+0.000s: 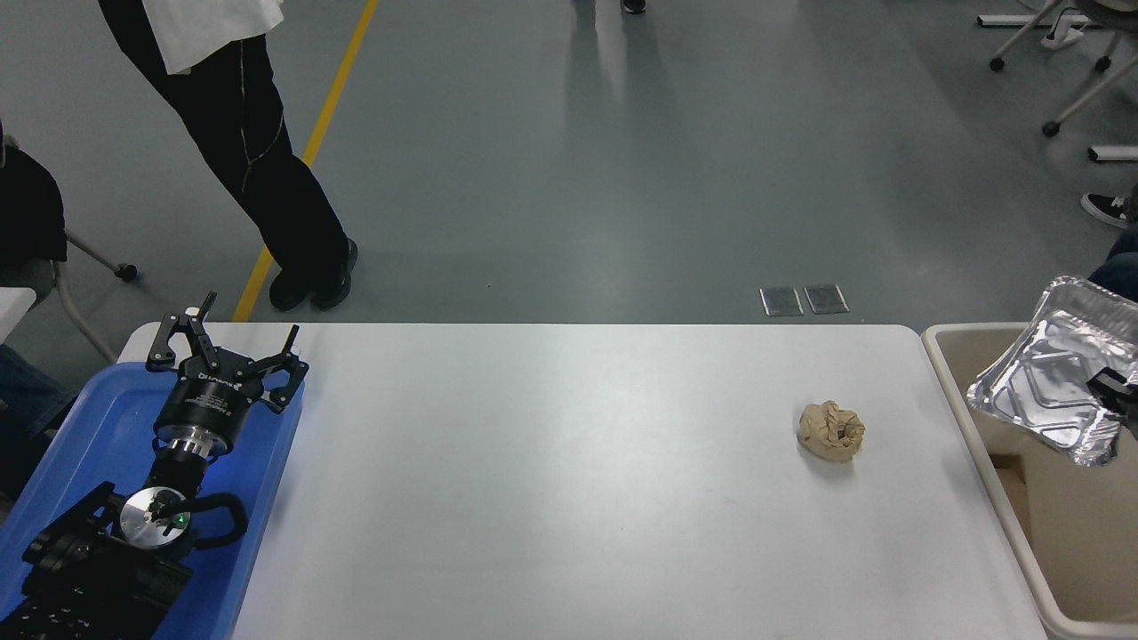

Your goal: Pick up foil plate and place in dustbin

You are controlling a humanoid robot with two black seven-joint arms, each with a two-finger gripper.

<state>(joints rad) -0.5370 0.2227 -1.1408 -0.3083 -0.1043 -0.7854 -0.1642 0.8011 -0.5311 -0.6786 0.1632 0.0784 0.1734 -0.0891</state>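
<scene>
The foil plate hangs tilted at the far right edge, over the open top of the cream dustbin, which stands against the table's right end. Only a small black part of my right gripper shows at the plate's right rim; it is shut on that rim, and the rest of the arm is out of the picture. My left gripper is parked at the lower left over a blue tray, fingers spread open and holding nothing.
A crumpled tan paper ball lies on the white table near its right end. The blue tray sits at the left edge. A person's legs stand beyond the far left corner. Another person's shoe shows at the far right.
</scene>
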